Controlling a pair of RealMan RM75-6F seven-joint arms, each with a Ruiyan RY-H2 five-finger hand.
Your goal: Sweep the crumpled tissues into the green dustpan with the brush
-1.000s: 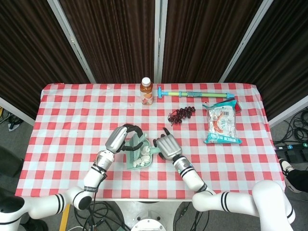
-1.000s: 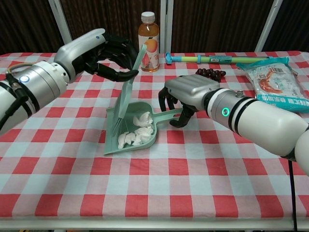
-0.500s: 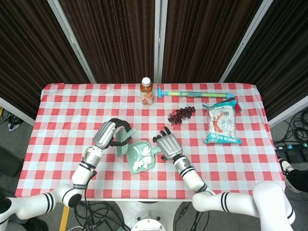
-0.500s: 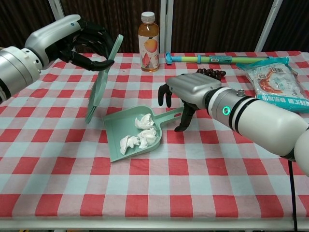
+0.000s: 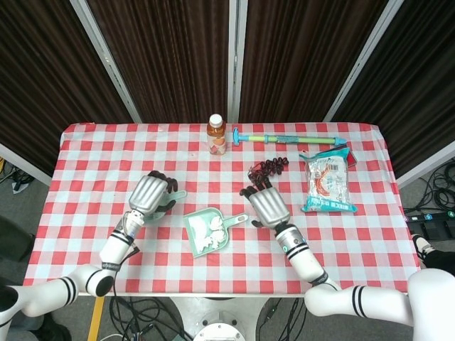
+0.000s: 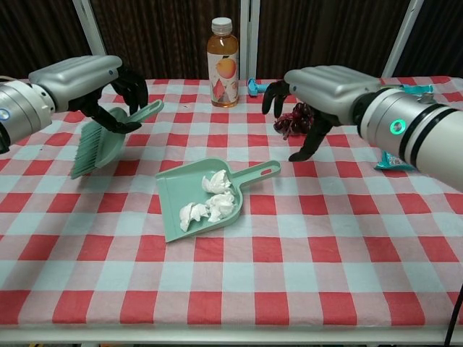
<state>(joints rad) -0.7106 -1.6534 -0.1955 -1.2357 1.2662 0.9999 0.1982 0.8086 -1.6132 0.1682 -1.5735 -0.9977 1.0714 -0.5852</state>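
A: Where do the tissues stand?

B: Crumpled tissues (image 6: 208,203) lie in the pan of the green dustpan (image 6: 189,183), which rests flat on the checked table (image 6: 304,267). No loose ones visible on the cloth in either view. Judgement: sweeping looks done.

A: Hands?

B: Left hand (image 6: 108,87) grasps the brush (image 6: 98,141) by its handle, lifted clear of the cloth, bristles angled down and away. Right hand (image 6: 315,94) holds nothing, fingers apart and curled downward, raised above the table.

A: Relation for the next move?

B: Dustpan sits between the 2 hands. Its handle runs toward the right hand, long axis slanting from near-left to far-right. The right hand is nearer that handle but apart from it; the brush is well left of the pan's open lip.

A: Bystanders?

B: Bottle (image 6: 223,52), dark grapes (image 5: 266,169), snack bag (image 5: 327,181), all far side.
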